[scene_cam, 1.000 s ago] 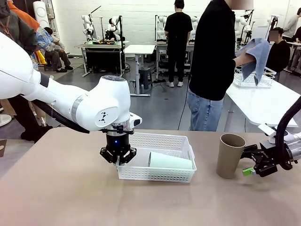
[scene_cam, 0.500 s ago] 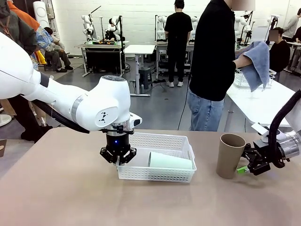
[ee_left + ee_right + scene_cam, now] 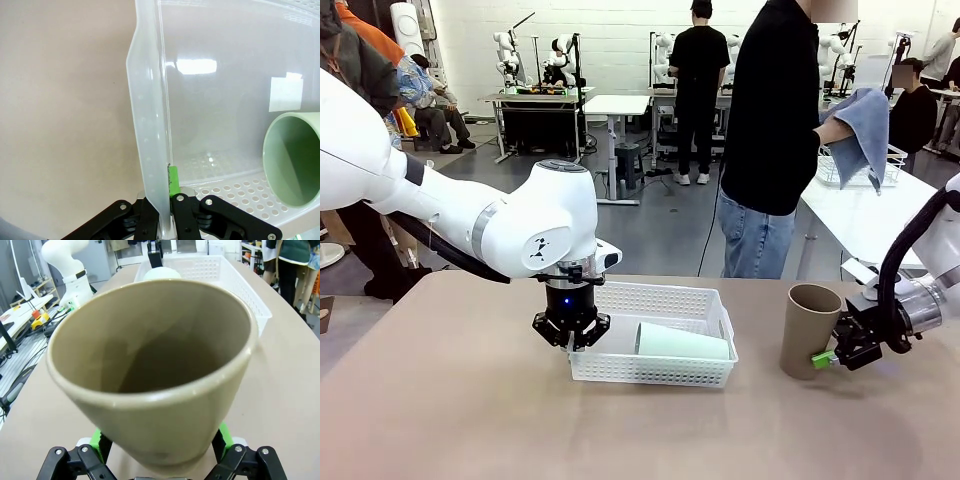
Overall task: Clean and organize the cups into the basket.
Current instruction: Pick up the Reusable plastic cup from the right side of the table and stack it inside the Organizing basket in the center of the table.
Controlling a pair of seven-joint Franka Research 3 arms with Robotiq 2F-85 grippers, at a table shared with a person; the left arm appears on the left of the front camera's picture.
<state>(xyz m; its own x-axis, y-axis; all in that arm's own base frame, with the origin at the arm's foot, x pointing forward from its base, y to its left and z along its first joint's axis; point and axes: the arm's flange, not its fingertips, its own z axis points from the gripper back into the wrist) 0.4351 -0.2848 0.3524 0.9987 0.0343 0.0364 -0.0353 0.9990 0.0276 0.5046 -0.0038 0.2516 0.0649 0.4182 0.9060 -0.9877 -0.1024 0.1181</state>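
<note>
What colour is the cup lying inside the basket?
The cup is pale mint green, clearest in front view.

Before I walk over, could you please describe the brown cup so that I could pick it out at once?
On the table, find the white lattice basket in the middle. Just beyond its end on the robot's right stands the tan brown tumbler. Unlike the mint green tumbler lying on its side in the basket, it is upright on the bare tabletop.
</note>
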